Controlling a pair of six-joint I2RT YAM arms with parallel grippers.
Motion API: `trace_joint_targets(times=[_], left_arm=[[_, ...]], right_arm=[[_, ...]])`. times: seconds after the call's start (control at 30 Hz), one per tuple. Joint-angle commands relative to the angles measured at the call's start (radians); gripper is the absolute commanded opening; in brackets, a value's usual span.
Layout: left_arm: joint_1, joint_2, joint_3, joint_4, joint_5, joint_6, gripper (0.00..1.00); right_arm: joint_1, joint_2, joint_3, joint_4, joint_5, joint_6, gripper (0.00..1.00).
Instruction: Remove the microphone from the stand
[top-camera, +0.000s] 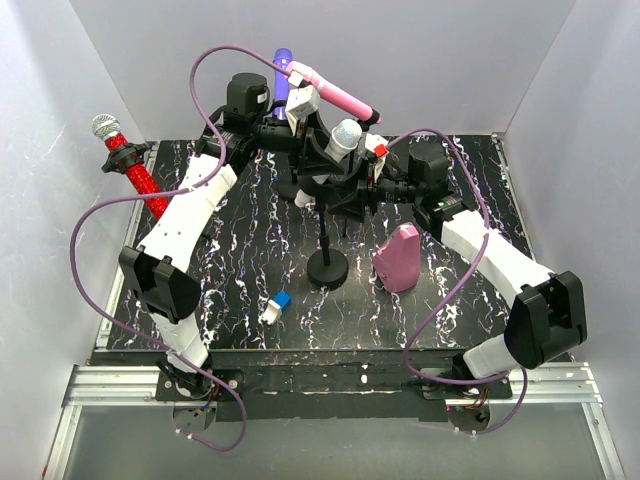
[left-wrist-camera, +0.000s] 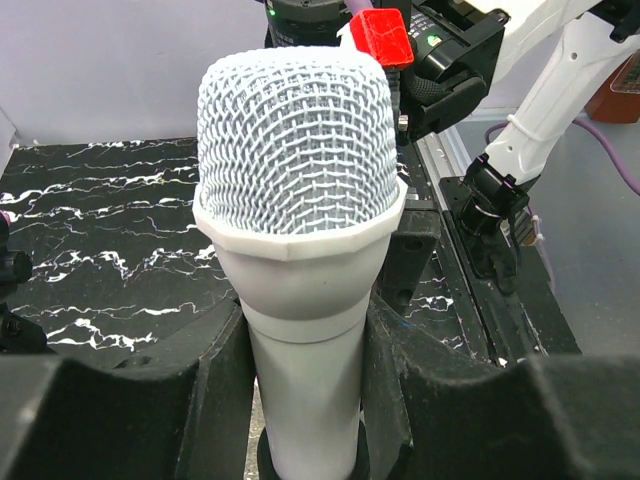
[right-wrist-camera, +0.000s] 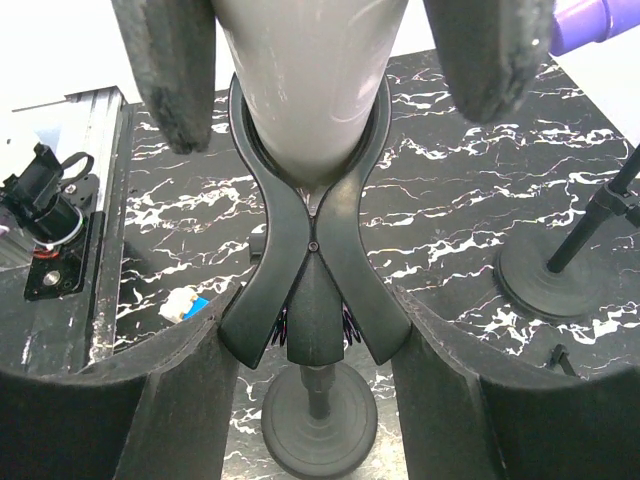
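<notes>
Microphone stands head-up in stand clip; left jaws clenched on it, right jaws' state unclear.

Four microphones are being counted: one white microphone, one red microphone, one pink microphone, one purple microphone. One pink pouch and one blue-and-white block are being tallied. Stands are being counted as two, possibly more behind the arms.

A white microphone with a pale mesh head was seen in a black stand. The counter beneath the stand was black, veined in white. A pink block was noted right of the stand, and a red glittered microphone left of it.
</notes>
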Motion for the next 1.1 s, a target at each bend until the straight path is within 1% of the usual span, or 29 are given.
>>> trace_joint_targets(times=[0.0,0.13,0.17,0.2,0.23,0.27,0.3,0.33,0.37,0.43,0.5,0.63,0.7,0.73,0.77,0.83,0.87,0.9,0.93,1.07], left_arm=[[0.016,-0.052,0.034,0.088,0.000,0.026,0.00],[0.016,-0.038,0.075,0.080,-0.001,0.019,0.00],[0.016,-0.035,0.081,0.080,-0.001,0.017,0.00],[0.016,-0.036,0.080,0.080,-0.001,0.017,0.00],[0.016,-0.041,0.069,0.080,-0.001,0.019,0.00],[0.016,-0.047,0.052,0.082,-0.001,0.022,0.00],[0.016,-0.055,0.037,0.085,-0.001,0.023,0.00],[0.016,-0.064,0.016,0.088,-0.001,0.023,0.00],[0.016,-0.073,-0.003,0.091,0.000,0.022,0.00],[0.016,-0.085,-0.040,0.105,-0.004,0.020,0.00],[0.016,-0.095,-0.060,0.114,-0.009,0.017,0.00],[0.016,-0.104,-0.084,0.123,-0.015,0.011,0.00],[0.016,-0.110,-0.098,0.129,-0.021,0.009,0.00],[0.016,-0.113,-0.103,0.129,-0.023,0.008,0.00],[0.016,-0.116,-0.107,0.129,-0.023,0.005,0.00],[0.016,-0.119,-0.110,0.129,-0.026,0.006,0.00],[0.016,-0.121,-0.110,0.129,-0.027,0.005,0.00],[0.016,-0.119,-0.106,0.129,-0.026,0.005,0.00],[0.016,-0.118,-0.101,0.128,-0.027,0.006,0.00],[0.016,-0.114,-0.087,0.131,-0.032,0.005,0.00]], right_arm=[[0.017,-0.008,0.024,-0.021,-0.071,-0.009,0.02],[0.015,-0.009,0.015,-0.033,-0.054,0.002,0.01],[0.017,-0.012,0.013,-0.039,-0.046,0.001,0.10],[0.017,-0.017,0.012,-0.032,-0.028,0.011,0.32],[0.017,-0.022,0.006,-0.008,-0.018,0.037,0.51],[0.017,-0.025,0.003,0.015,-0.020,0.056,0.64],[0.017,-0.028,0.007,0.028,-0.023,0.060,0.75],[0.018,-0.026,0.015,0.040,-0.023,0.098,0.79],[0.018,-0.022,0.021,0.060,-0.031,0.131,0.82],[0.017,-0.011,0.033,0.083,-0.055,0.172,0.83],[0.020,-0.002,0.041,0.082,-0.067,0.172,0.84],[0.020,0.003,0.038,0.094,-0.064,0.174,0.80],[0.023,0.006,0.041,0.102,-0.067,0.177,0.75],[0.022,0.007,0.041,0.106,-0.067,0.177,0.69],[0.023,0.009,0.041,0.109,-0.063,0.177,0.61],[0.023,0.014,0.053,0.089,-0.060,0.154,0.34],[0.022,0.017,0.062,0.062,-0.066,0.139,0.18],[0.022,0.020,0.065,0.051,-0.064,0.119,0.05],[0.023,0.014,0.062,0.045,-0.061,0.111,0.01],[0.022,0.009,0.053,0.026,-0.058,0.093,0.01]])
